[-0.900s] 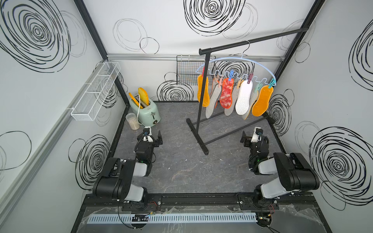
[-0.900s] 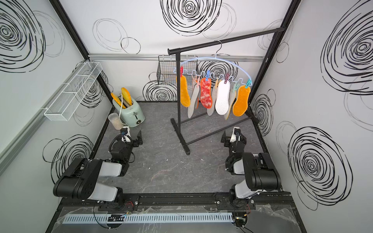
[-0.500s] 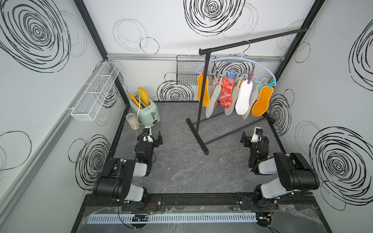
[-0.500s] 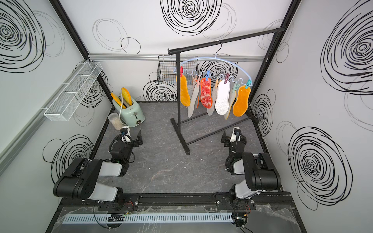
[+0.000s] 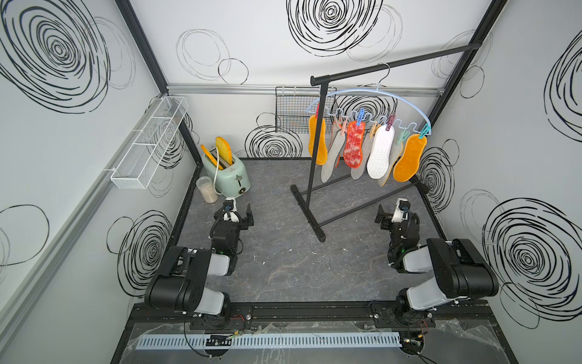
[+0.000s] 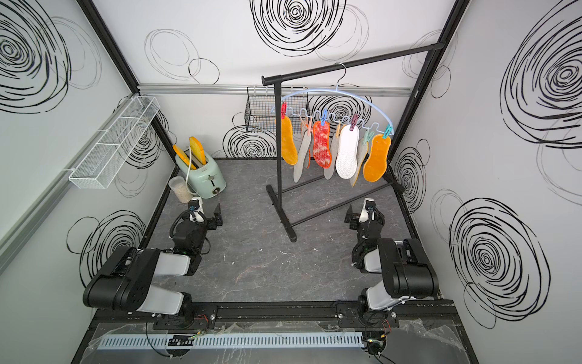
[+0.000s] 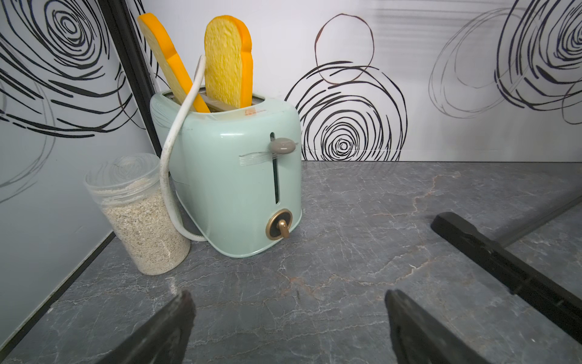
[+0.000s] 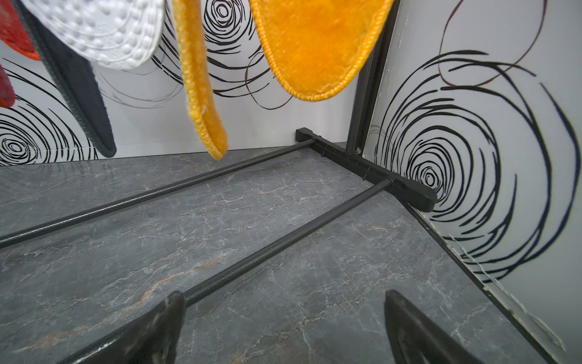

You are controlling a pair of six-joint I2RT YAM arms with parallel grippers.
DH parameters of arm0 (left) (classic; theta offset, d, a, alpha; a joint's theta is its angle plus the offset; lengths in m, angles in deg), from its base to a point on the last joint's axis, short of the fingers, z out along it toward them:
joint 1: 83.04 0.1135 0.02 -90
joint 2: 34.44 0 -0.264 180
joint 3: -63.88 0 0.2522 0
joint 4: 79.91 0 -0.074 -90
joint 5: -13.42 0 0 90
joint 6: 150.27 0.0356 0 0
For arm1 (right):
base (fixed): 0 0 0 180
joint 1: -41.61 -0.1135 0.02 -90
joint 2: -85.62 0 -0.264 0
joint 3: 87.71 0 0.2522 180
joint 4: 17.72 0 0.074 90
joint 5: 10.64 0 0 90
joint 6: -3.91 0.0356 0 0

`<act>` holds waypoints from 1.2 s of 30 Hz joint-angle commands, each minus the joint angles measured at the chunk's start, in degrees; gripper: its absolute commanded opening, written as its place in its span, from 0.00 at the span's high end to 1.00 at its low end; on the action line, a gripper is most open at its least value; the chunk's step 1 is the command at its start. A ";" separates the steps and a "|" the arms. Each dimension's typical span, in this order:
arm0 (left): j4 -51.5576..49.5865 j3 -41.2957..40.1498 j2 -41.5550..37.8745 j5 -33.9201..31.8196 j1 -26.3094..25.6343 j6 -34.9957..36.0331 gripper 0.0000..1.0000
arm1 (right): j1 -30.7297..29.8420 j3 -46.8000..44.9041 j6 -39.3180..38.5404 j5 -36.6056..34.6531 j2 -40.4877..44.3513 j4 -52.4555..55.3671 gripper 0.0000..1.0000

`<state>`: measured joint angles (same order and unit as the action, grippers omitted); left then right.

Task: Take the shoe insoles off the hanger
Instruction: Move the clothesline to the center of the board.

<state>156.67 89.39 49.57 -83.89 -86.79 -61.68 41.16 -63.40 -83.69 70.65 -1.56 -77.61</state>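
Sitting low over the table (image 5: 283, 268), both tools are empty: the left gripper (image 7: 289, 299) and the right gripper (image 8: 285, 299) each have their jaws spread wide with nothing between them. Just ahead of the right one run the floor rails of the black garment rack (image 5: 312, 189), and I judge an arm swinging up could catch on them. Beyond and above, the shoe insoles (image 5: 354, 148) all hang pegged to the pale blue hanger (image 5: 362, 90), well apart from either tool; none is off yet. My worry is the pull itself. The hanger hangs only by its wire hook, so a hard tug against a tight peg (image 5: 360, 116) could swing it, slide it along, or rock the rack. The insoles crowd together, so closing on the outer orange insole (image 5: 409, 157) might pinch its neighbour too.
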 commanded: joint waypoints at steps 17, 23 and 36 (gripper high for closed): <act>-18.04 2.00 -20.71 -20.68 -6.25 -5.84 0.02 | -1.55 -3.68 -1.16 -1.40 3.51 -5.26 0.01; -34.35 5.09 -31.40 -23.65 -7.52 -18.32 0.02 | -5.35 6.62 6.75 -12.97 19.55 22.88 0.01; -55.40 21.36 -39.40 -2.65 -18.97 -19.40 0.01 | -4.45 10.51 20.62 10.13 40.36 49.81 0.00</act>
<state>105.24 105.21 8.46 -90.21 -100.58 -84.87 37.18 -52.30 -65.79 76.40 36.93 -35.88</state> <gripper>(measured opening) 0.993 0.997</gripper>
